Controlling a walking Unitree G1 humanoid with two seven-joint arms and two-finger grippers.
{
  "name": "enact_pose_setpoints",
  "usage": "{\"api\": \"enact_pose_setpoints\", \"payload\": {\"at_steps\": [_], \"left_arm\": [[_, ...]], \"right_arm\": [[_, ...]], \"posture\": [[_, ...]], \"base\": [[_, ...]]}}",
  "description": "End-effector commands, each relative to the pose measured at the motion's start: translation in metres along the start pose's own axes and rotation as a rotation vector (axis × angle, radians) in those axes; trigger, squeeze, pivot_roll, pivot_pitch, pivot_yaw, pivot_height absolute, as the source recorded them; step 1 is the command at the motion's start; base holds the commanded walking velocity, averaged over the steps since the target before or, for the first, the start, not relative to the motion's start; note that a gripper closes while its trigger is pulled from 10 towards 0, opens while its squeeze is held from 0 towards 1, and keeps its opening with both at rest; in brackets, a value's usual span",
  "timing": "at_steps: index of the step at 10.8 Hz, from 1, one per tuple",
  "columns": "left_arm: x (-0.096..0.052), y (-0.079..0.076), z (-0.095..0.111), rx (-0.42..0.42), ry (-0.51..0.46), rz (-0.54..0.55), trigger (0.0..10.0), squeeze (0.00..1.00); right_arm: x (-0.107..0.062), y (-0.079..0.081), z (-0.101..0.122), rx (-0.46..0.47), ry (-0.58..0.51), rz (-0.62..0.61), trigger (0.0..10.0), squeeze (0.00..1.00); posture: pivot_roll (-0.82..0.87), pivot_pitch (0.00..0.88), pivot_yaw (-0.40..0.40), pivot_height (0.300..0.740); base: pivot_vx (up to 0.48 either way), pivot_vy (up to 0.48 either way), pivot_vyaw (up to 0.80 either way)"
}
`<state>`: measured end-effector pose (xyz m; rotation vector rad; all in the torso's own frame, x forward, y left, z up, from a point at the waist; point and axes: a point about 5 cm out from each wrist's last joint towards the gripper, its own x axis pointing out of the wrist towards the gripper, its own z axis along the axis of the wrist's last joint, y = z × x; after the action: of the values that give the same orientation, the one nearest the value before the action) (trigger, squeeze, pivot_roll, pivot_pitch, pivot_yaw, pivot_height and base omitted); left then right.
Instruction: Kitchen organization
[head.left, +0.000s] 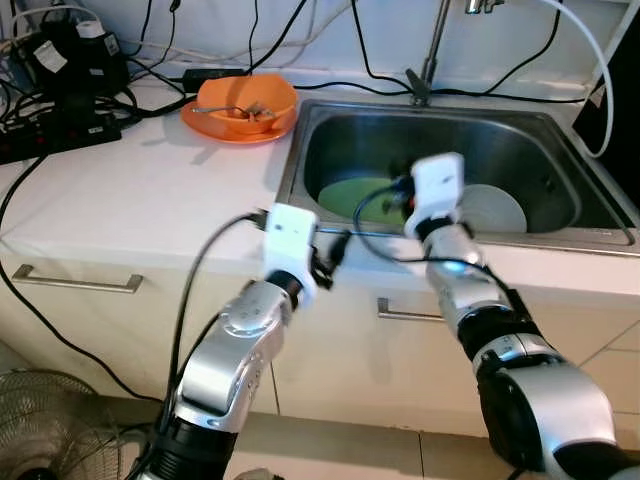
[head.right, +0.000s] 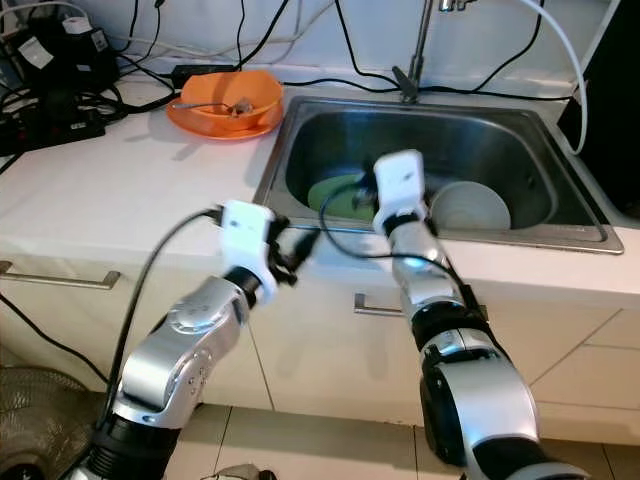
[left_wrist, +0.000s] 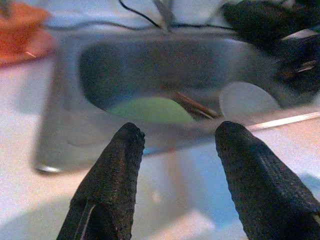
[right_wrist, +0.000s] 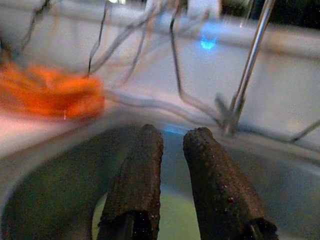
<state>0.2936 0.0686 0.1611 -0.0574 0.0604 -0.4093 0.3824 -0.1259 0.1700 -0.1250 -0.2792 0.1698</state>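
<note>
One stainless steel sink (head.left: 320, 130) is set into a white countertop (head.left: 140, 200), with one faucet stem (head.left: 432, 50) rising behind its rear rim. Two plates are seen lying in the basin: one green plate (head.left: 350, 195) toward the left and one white plate (head.left: 495, 208) toward the right, the two lying near each other. One thin dark utensil (left_wrist: 195, 105) is seen resting at the edge of the green plate; its type cannot be determined. One orange bowl (head.left: 248, 100) is stacked on one orange plate (head.left: 200, 125) on the countertop just left of the sink, and cutlery is seen inside the bowl. One black power strip (head.left: 50, 135) with several black cables lies at the far left of the countertop. The left gripper (left_wrist: 177, 150) is held over the counter's front edge, its two fingers spread wide apart and holding nothing. The right gripper (right_wrist: 172, 145) is positioned over the sink basin above the green plate, its two fingers drawn nearly together with only a narrow gap and nothing between them. One fan (head.left: 50, 430) stands on the floor at the lower left.
</note>
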Motion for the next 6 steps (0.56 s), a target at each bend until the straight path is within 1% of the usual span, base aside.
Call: {"api": "enact_pose_setpoints", "payload": {"at_steps": [1,2,3,4,5,6], "left_arm": [[0.001,0.011,0.001,0.026,-0.037,0.07,10.0,0.0],[0.002,0.025,0.004,0.069,-0.097,0.15,10.0,0.0],[0.001,0.03,0.005,0.072,-0.12,0.169,10.0,0.0],[-0.001,0.042,0.005,0.063,-0.159,0.226,10.0,0.0],[-0.005,0.052,0.0,0.043,-0.171,0.259,10.0,0.0],[-0.007,0.057,-0.004,0.029,-0.171,0.267,10.0,0.0]], "right_arm": [[-0.002,-0.006,0.012,0.038,-0.081,-0.045,10.0,0.0],[-0.014,-0.004,0.02,0.06,-0.144,-0.072,10.0,0.0],[-0.022,-0.003,0.019,0.069,-0.147,-0.08,10.0,0.0],[-0.04,-0.002,0.012,0.098,-0.125,-0.105,10.0,0.0],[-0.055,0.001,0.002,0.119,-0.086,-0.119,10.0,0.0],[-0.063,0.003,-0.005,0.127,-0.05,-0.129,10.0,0.0]], "posture": [[0.14,0.0,0.008,0.74],[0.12,0.0,0.014,0.74],[0.12,0.0,0.017,0.74],[0.11,0.0,0.024,0.74],[0.11,0.0,0.035,0.74],[0.11,0.0,0.04,0.74]], "base": [[0.0,0.0,0.0],[0.0,0.0,0.0],[0.0,0.0,0.0],[0.0,0.0,0.0],[0.0,0.0,0.0],[0.0,0.0,0.0]]}}
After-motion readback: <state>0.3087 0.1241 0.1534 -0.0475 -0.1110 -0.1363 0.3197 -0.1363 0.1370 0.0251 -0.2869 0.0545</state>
